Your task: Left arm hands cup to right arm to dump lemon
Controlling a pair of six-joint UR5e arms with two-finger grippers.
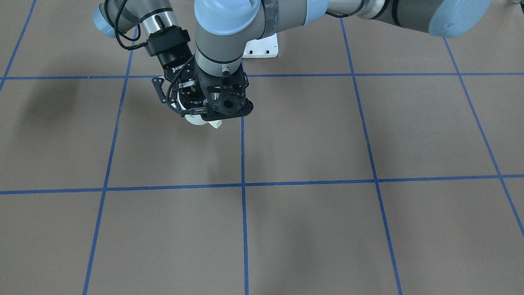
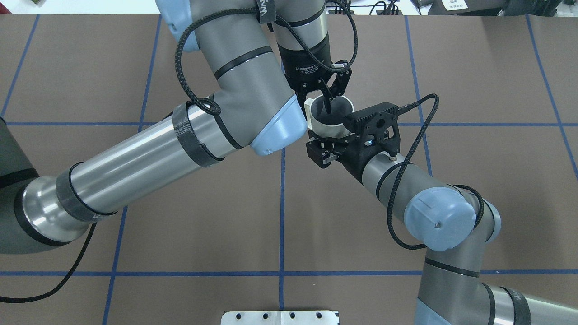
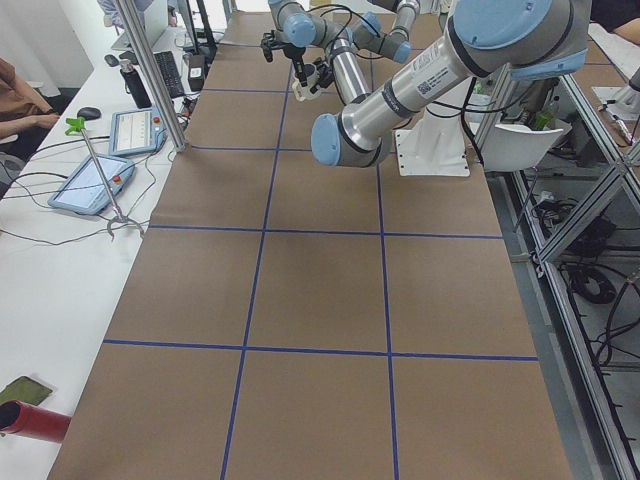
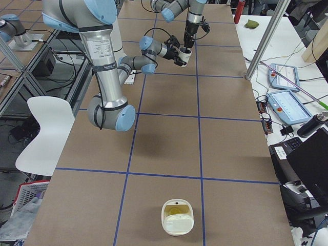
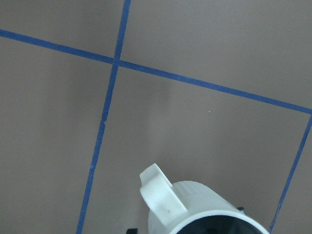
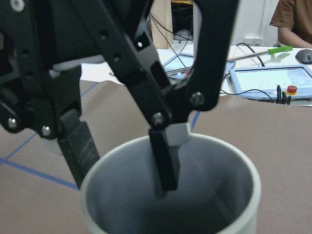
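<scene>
While cup (image 2: 326, 128) hangs aloft, left claw (image 2: 314, 103) straddles rim.

- Left arm (image 2: 135, 167): silver-grey tubes, dark bands, light-blue joint caps, a braided black cable (image 2: 177, 63) looping off it.
- Left gripper (image 2: 315, 100): black, with white lettering on its body and thin linked fingers.
- Right arm (image 2: 451, 280): the same grey and blue, with a black latticed wrist mount (image 2: 372, 123) and a screw (image 2: 437, 224) in one blue cap.

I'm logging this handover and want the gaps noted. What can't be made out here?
Lemon: unseen; the cup is dark inside overhead, its floor cut off by the right wrist view's lower edge.
Right gripper: hold hidden overhead beneath cup and wrist mount.
Left gripper: fingers at the rim unclear from the front.
</scene>
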